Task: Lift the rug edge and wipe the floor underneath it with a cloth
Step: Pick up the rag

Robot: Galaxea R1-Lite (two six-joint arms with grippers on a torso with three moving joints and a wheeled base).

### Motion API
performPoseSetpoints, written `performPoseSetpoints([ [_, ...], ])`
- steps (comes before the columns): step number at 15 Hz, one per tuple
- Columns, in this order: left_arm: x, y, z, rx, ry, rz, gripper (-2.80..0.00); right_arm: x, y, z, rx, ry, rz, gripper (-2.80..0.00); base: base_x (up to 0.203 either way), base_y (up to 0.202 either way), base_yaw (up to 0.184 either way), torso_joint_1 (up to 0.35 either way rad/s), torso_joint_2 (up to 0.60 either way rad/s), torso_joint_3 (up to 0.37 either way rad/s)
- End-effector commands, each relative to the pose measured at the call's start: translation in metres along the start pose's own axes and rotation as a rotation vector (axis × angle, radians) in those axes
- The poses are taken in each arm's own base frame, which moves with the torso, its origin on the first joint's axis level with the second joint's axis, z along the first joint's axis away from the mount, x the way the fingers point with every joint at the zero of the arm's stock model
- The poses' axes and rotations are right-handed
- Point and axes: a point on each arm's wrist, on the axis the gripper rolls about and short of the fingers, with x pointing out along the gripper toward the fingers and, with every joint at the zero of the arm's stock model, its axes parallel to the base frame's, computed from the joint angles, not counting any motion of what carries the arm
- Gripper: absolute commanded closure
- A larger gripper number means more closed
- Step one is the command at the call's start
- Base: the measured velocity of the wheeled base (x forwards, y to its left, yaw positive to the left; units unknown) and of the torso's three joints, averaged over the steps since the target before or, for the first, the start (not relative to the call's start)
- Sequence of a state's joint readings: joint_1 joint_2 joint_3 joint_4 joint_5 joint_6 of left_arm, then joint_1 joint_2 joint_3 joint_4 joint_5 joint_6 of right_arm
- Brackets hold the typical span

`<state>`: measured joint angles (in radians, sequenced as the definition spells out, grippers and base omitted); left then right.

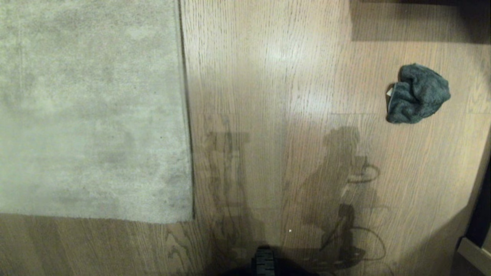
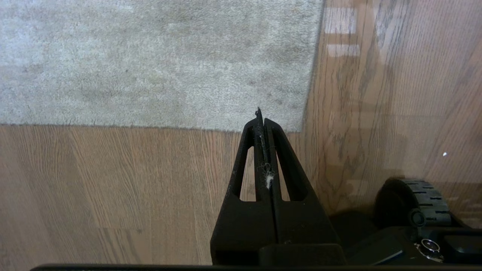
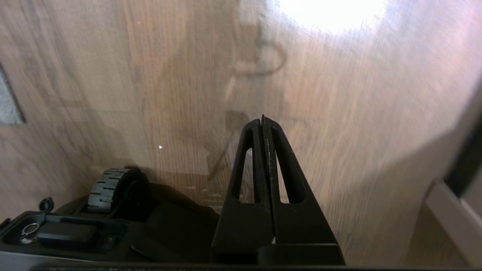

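Note:
The pale grey-beige rug [image 1: 92, 111] lies flat at the left of the head view. Its straight rug edge [image 1: 188, 115] runs down to a square corner [image 1: 191, 219]. Light wooden floor [image 1: 276, 115] fills the middle and right. A crumpled dark grey-teal cloth [image 1: 418, 94] rests on the planks at the far right. Neither gripper shows in the head view. In the left wrist view my left gripper [image 2: 261, 114] is shut and empty, apart from a wisp of lint, above the floor just short of the rug's corner [image 2: 299, 128]. My right gripper [image 3: 262, 119] is shut and empty over bare planks; no cloth shows there.
The robot's dark base and a ribbed wheel [image 1: 264, 260] sit at the bottom centre. A pale furniture edge [image 1: 475, 253] and a dark upright stand at the lower right. A dark shadowed band [image 1: 418, 19] crosses the top right. Open floor lies between rug and cloth.

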<state>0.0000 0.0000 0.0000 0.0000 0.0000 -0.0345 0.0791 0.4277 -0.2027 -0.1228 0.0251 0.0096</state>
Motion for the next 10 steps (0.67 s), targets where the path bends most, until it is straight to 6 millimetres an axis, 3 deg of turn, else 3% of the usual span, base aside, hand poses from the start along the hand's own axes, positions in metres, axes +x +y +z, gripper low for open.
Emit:
performPoseSetpoints([
  [1,0.000,0.000,0.000,-0.001,0.000,0.001,0.00,0.046,0.000,0.016,-0.016,0.136,0.021,0.00,0.000,0.000,0.000,0.000,0.00,0.000],
  [4,0.000,0.000,0.000,-0.001,0.000,0.000,0.00,0.090,0.002,0.034,-0.030,0.098,0.064,0.00,0.000,0.000,0.000,0.000,0.00,0.000],
  [5,0.000,0.000,0.000,-0.001,0.000,0.000,0.00,0.103,0.002,0.040,-0.034,0.079,0.084,-2.80,0.000,0.000,0.000,0.000,0.00,0.000],
  [7,0.000,0.000,0.000,-0.001,0.000,0.000,0.00,0.129,0.004,0.055,-0.037,-0.026,0.150,-2.80,0.000,0.000,0.000,0.000,0.00,0.000],
  [10,0.000,0.000,0.000,-0.001,0.000,0.000,0.00,0.162,0.003,0.062,-0.045,-0.090,0.178,-2.80,0.000,0.000,0.000,0.000,0.00,0.000],
])
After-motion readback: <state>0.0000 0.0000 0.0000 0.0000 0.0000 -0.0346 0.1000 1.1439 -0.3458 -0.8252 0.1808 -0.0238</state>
